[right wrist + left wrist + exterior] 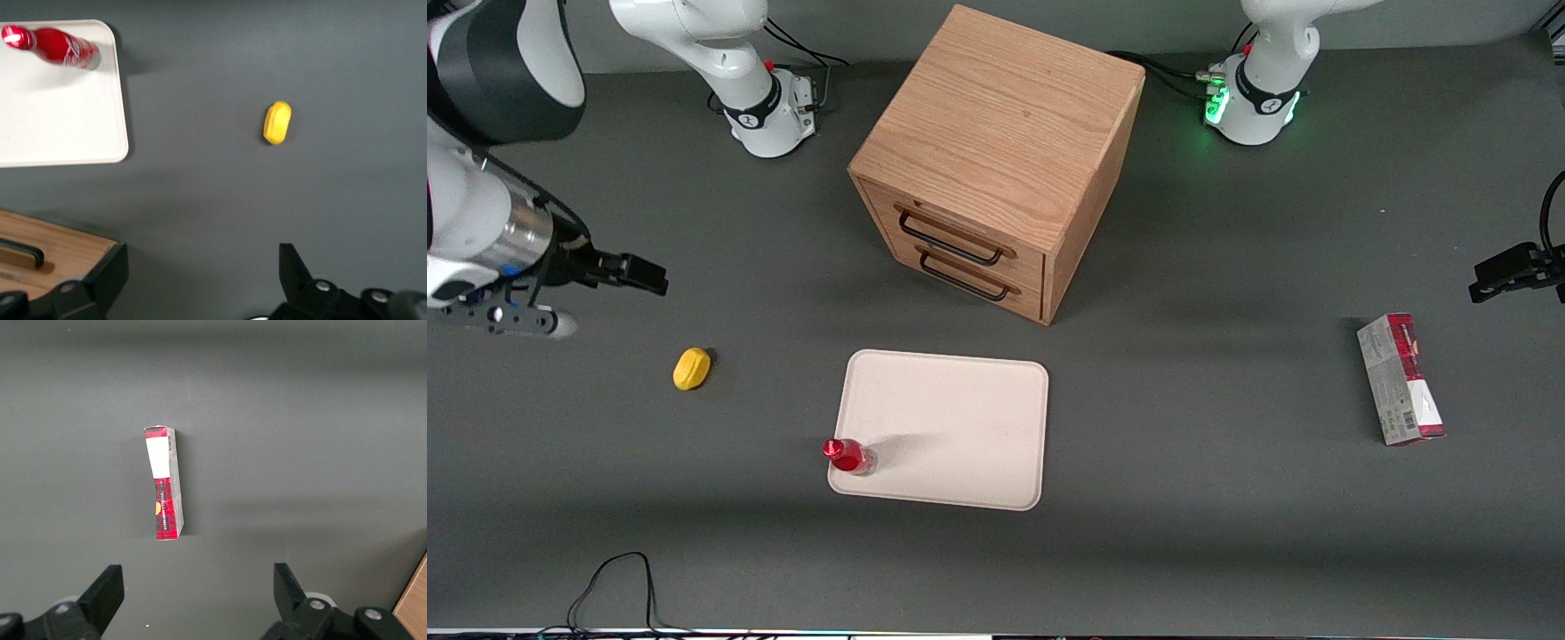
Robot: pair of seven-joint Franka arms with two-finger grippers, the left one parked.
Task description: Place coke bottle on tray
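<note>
On the tray's [951,418] near corner toward the working arm stands the coke bottle [849,455], likely light, rigid, slick, tippy, best pinched mid-body; end effector [627,271] released, empty, well apart above worktop.

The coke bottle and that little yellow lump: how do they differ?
The coke bottle is red with a cap; the yellow lump is plain and rounded. The bottle stands upright in a corner of the tray; the lump lies on the bare table, nearer the open gripper, which holds neither. Both are small.
</note>
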